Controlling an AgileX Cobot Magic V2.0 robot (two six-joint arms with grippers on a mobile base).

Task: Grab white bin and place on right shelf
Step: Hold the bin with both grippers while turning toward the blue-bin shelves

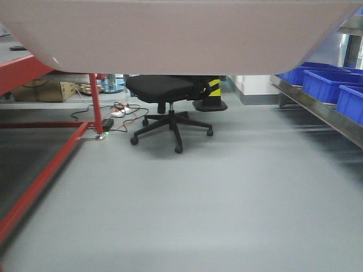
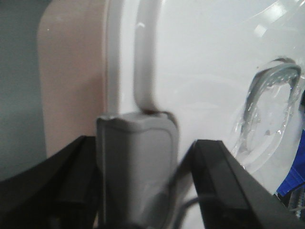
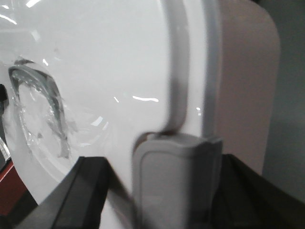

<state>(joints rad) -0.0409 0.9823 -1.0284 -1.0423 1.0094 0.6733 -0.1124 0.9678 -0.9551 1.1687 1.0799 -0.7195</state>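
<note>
Overhead, white bin (image 1: 170, 34); open floor (image 1: 198, 215) below.

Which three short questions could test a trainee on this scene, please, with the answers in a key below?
1. True or false: the white bin stands on the floor.
2. Which colour are the bins on the right shelf? A red, B blue, C green.
3. Which part sits inside the left gripper and inside the right gripper?
Key: 1 false, it hangs above the floor. 2 B. 3 a grey clip at the edge of the lid.
</note>
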